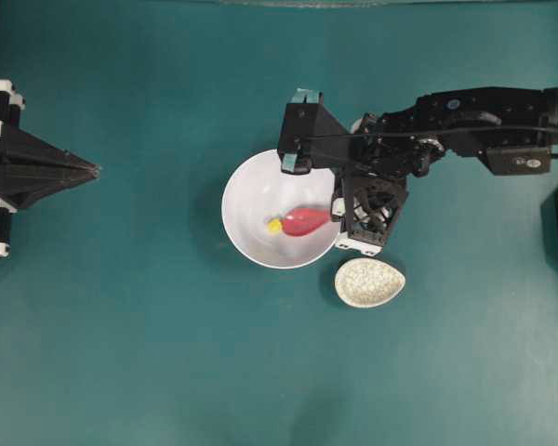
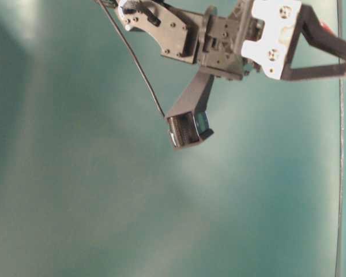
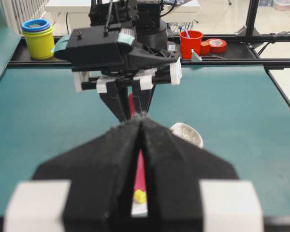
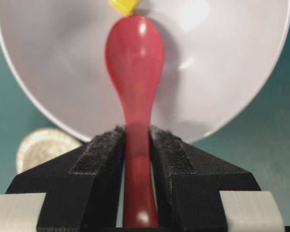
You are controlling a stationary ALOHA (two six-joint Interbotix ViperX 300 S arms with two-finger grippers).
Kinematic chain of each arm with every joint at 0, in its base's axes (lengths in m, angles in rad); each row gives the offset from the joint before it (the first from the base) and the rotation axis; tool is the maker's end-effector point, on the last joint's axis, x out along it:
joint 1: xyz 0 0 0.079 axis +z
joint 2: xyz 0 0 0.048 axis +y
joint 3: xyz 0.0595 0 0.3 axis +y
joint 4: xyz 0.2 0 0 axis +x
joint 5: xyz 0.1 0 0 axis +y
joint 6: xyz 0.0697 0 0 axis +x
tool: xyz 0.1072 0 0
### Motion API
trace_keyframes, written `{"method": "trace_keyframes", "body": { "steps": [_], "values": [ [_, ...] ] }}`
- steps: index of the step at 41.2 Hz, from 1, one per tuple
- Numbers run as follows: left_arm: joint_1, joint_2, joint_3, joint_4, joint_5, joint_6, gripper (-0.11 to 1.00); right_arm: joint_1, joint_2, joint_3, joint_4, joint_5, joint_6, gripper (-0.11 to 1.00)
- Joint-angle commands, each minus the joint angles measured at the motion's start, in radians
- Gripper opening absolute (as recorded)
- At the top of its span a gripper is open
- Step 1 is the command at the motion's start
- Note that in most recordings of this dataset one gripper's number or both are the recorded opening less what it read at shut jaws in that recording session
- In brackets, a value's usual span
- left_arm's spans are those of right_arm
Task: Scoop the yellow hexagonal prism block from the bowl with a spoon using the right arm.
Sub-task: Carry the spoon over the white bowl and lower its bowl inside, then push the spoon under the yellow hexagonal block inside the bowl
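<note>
L gripper [image 1: 95,170]: parked at tabletop's left edge, mid-height; jaws pressed together, holding nothing; far from the action.
Bowl [image 1: 246,181]: near tabletop centre, a bit right of middle; white, upright.
Block [image 1: 274,225]: yellow hexagonal prism block lies inside bowl, lower-middle of the floor, touching or just off the spoon tip, can't tell which.
Spoon [image 1: 304,221]: scoop in bowl, handle runs out toward the bowl's right rim; long axis approx left-right across tabletop, tip pointing left at block.
R gripper [image 4: 137,145]: clenched on spoon handle, sits at bowl's right rim; clearly the nearer arm.
Key relation: block lies straight ahead of scoop tip, on spoon's own axis, so next move is prob. a push along that line, tip under block.
Speckled dish [image 1: 369,282]: just below-right of bowl, apart from it.
</note>
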Motion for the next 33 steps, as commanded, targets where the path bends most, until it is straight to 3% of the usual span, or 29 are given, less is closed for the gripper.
{"method": "trace_keyframes", "body": {
  "steps": [1, 18, 33],
  "values": [
    [0.0, 0.009, -0.021, 0.003, -0.009, 0.002, 0.0, 0.003, -0.008, -0.026, 0.0, -0.025, -0.003, 0.23],
    [0.002, 0.009, -0.021, 0.003, -0.009, 0.002, 0.0, 0.006, 0.014, -0.029, 0.0, -0.161, -0.008, 0.23],
    [0.0, 0.009, -0.021, 0.003, -0.009, 0.002, 0.0, 0.005, 0.014, -0.029, -0.035, -0.219, 0.006, 0.23]
  ]
}}
